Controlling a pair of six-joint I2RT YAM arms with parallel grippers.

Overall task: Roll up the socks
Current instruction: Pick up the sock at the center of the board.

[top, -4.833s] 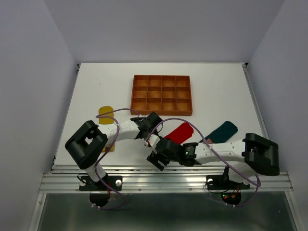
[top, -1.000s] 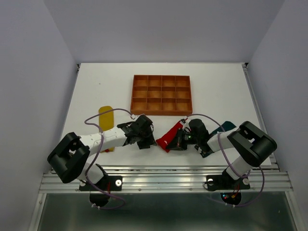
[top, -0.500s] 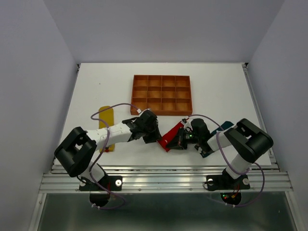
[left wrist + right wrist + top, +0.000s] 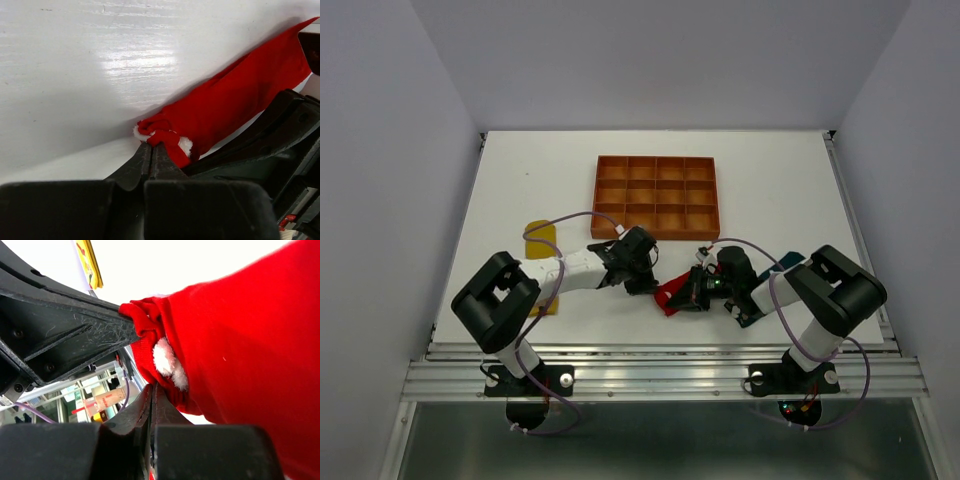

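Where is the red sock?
In the top view, the red sock sits near the front edge, pinched by the left gripper and right gripper.

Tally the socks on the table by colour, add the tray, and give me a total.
Red sock: 1
Yellow sock: 1
Teal sock: 1
Orange tray: 1
Total: 4
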